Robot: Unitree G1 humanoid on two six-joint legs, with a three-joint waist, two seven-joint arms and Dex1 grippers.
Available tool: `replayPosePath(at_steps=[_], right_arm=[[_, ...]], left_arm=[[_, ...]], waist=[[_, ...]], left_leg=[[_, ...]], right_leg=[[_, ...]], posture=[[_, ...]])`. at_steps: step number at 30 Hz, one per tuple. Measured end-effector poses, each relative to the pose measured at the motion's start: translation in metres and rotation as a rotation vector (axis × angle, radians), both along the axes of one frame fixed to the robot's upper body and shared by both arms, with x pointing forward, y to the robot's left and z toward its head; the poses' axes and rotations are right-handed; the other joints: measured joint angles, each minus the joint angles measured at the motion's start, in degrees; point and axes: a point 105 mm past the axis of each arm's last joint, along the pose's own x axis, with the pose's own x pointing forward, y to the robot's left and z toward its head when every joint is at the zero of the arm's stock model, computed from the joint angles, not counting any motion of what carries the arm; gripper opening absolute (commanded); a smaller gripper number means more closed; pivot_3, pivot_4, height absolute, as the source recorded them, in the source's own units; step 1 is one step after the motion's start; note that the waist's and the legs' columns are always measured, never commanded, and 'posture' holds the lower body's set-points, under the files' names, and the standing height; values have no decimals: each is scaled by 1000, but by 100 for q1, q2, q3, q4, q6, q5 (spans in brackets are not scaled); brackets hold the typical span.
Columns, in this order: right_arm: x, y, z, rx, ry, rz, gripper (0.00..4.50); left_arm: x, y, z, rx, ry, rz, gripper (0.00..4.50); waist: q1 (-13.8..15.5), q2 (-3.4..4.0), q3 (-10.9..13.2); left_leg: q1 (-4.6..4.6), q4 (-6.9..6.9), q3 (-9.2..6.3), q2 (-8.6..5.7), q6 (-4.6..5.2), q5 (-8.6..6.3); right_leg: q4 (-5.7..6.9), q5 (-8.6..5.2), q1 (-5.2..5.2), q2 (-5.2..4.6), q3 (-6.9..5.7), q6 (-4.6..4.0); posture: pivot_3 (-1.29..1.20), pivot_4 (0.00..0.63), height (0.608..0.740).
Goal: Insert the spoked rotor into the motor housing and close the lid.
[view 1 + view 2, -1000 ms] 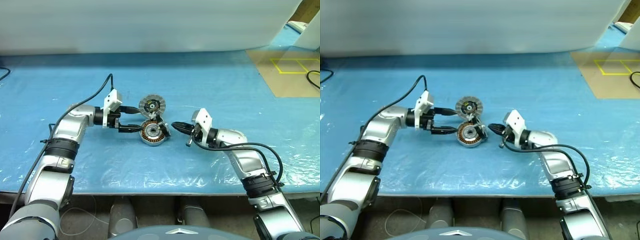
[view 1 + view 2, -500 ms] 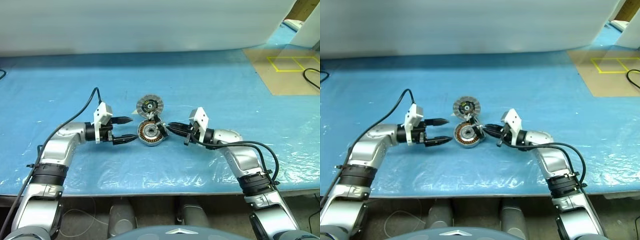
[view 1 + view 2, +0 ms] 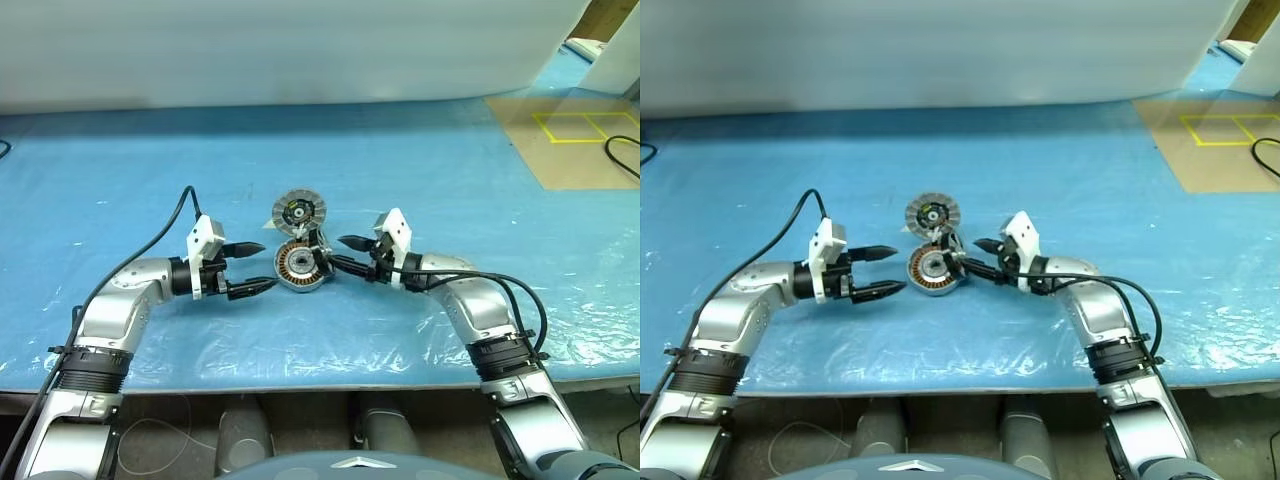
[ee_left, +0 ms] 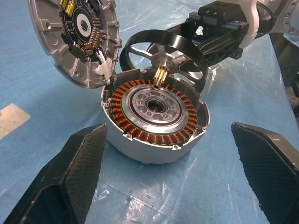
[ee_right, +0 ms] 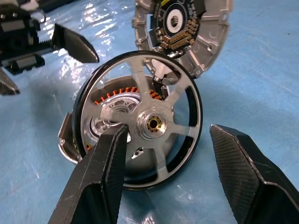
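The motor housing (image 3: 301,267) lies open on the blue sheet, copper windings (image 4: 140,132) showing. Its ribbed lid (image 3: 299,211) stands swung up at the far edge. The black spoked rotor (image 5: 145,125) stands on edge, leaning against the housing's right rim, outside the shell. My right gripper (image 3: 337,251) is open around the rotor; one finger (image 5: 100,172) sits close before the hub, and I cannot tell whether it touches. My left gripper (image 3: 265,266) is open and empty, a little left of the housing, pointing at it.
Crinkled blue plastic sheeting (image 3: 420,170) covers the table. A brown board with yellow tape lines (image 3: 575,135) lies at the far right. A white wall (image 3: 300,50) closes the back. Black cables trail from both wrists.
My right gripper has opened from shut, leaving the rotor propped against the housing. My left gripper has drawn back from the housing, still open.
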Motion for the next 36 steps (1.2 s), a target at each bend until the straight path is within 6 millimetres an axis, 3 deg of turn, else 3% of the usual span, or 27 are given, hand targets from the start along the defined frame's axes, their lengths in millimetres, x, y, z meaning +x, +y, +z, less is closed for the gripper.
replayPosePath(at_steps=[9,12,19,29,36], right_arm=[[-1,2,0,71,89,4,2908],[-2,4,1,80,93,12,2322],[1,1,3,78,82,3,22],[-1,4,3,87,81,16,22],[1,4,20,101,-39,23,22]], left_arm=[[-1,-1,-2,-1,6,8,4500],[-1,-1,-4,0,10,11,4500],[-1,-2,-6,0,13,15,4500],[-1,-3,-6,4,1,11,4500],[-1,-4,-7,3,0,12,4500]], waist=[[0,0,0],[0,0,0],[-4,0,0],[-6,1,0],[-6,1,0]], left_leg=[[1,0,0,0,0,0],[1,0,1,0,0,0],[2,2,1,0,0,0],[0,1,1,1,0,0],[0,1,1,1,0,0]], right_leg=[[1,0,0,0,-1,0],[1,0,0,0,0,0],[2,0,0,0,0,0],[2,0,-2,1,0,0],[3,0,-2,1,0,0]], posture=[[0,150,740],[0,150,740],[0,150,740],[0,150,740],[0,150,740]])
